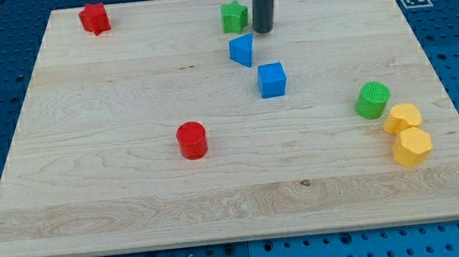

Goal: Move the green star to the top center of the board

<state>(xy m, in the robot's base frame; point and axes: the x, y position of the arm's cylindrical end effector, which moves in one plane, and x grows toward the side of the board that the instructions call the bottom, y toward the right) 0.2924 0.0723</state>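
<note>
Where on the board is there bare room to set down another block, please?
Free: the wide strip along the view's bottom below the red cylinder, and the left between it and the red star. Crowded: my tip by the green star and blue blocks; the right-hand cluster.

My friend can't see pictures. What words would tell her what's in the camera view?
A dark rod's tip rests just right of a green star near the top center of a wooden board. Two blue blocks sit below them, a red star top left, a red cylinder lower left, and a green cylinder with two yellow blocks at right.
</note>
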